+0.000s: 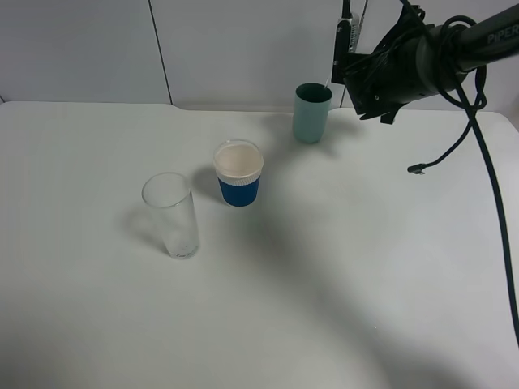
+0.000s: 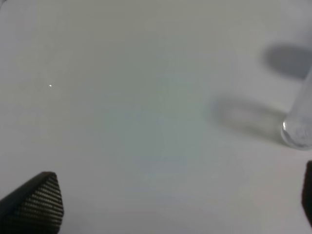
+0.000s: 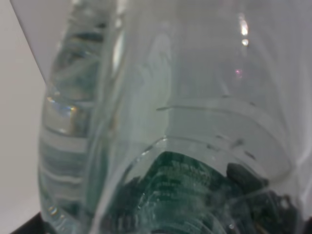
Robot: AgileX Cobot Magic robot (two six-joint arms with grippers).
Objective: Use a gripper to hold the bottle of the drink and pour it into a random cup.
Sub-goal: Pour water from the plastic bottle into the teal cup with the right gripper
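Note:
My right gripper (image 1: 347, 50) is up at the back right, just right of and above a teal cup (image 1: 311, 113). It is shut on a clear plastic bottle (image 3: 161, 122), which fills the right wrist view. In the high view the bottle is almost see-through; a thin pale streak (image 1: 328, 82) reaches down to the teal cup's rim. A blue cup with a white rim (image 1: 238, 174) stands mid-table. A tall clear glass (image 1: 172, 215) stands to its front left and also shows in the left wrist view (image 2: 298, 127). My left gripper (image 2: 170, 204) is open and empty above bare table; it is outside the high view.
The white table (image 1: 340, 267) ends at a white wall at the back. A black cable (image 1: 474, 138) hangs from the right arm, with its loose end (image 1: 418, 168) close above the table at the right.

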